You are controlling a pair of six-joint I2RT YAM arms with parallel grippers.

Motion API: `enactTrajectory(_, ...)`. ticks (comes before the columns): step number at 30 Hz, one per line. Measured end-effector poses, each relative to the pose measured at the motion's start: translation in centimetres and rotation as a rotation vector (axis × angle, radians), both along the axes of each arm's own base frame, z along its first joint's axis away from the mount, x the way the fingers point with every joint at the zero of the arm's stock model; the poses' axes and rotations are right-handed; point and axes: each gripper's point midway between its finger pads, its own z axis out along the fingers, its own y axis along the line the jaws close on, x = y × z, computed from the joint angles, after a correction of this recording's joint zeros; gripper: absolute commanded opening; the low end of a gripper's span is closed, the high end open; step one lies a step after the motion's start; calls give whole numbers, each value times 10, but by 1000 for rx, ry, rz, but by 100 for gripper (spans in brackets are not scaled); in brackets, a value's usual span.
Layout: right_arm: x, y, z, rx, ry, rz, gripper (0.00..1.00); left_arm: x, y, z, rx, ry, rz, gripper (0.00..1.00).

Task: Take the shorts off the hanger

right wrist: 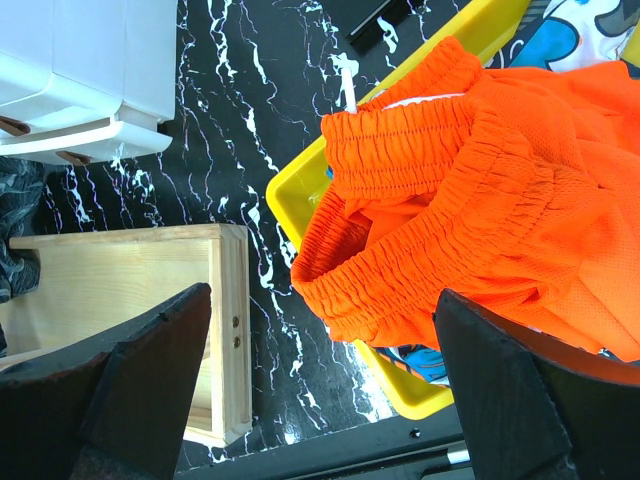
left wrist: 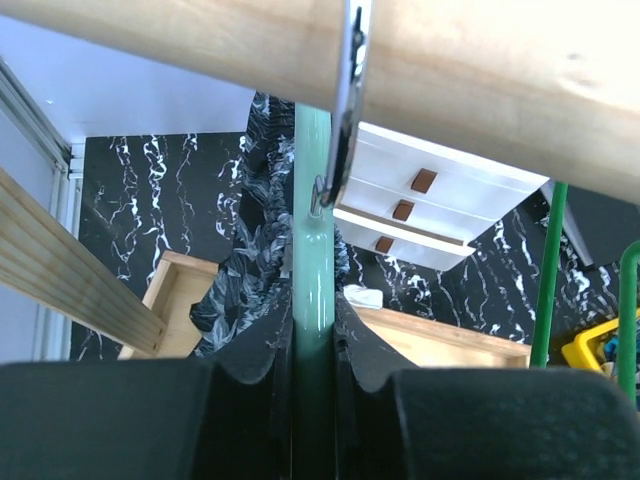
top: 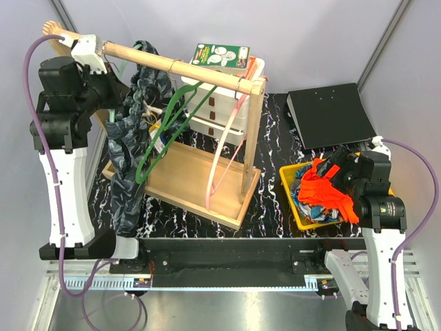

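Left gripper pinched narrow on mint-green hanger; shaft runs 12 to 6, metal hook over wooden rail at 12. Dark patterned shorts hang from it; left arm nearer. Right gripper wide over orange shorts in yellow bin.

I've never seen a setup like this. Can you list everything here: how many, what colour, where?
wooden rack: one, pale wood, mid-table
dark patterned shorts: one, navy-grey, hanging at the rail's left end
pale green hanger: one, on the rail by those shorts
green hanger: one, bare, mid-rail
pink hanger: one, bare, rail's right end
white drawer unit: one, behind the rack
printed box: one, green, on the drawers
yellow bin: one, right of the rack
orange shorts: one, topmost in the bin
blue and white patterned shorts: one, under the orange
black folder: one, behind the bin
table: black, marbled
left gripper: black, shut on the pale green hanger
right gripper: black, open above the orange shorts
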Motion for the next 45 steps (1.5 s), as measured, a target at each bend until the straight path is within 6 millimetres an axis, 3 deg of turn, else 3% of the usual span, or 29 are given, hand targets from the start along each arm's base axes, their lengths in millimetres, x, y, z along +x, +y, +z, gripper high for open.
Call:
enactTrajectory(13, 0, 0, 0, 0, 2, 0, 100, -36, 7, 42, -41, -120, 71, 0)
enactTrajectory(21, 2, 0, -3, 1, 16, 1, 100, -67, 18, 34, -67, -134, 155, 0)
enactTrajectory(25, 4, 5, -4, 18, 23, 24, 100, -92, 16, 19, -104, -143, 163, 0)
enactTrajectory(31, 5, 9, -4, 33, 24, 45, 100, -113, 8, -16, -140, -111, 138, 0)
enactTrajectory(35, 5, 11, -4, 39, 24, 53, 100, -116, -6, -48, -181, -57, 74, 0)
enactTrajectory(45, 15, 29, -2, 98, 2, 141, 100, -124, -64, -149, -414, 165, -183, 0)
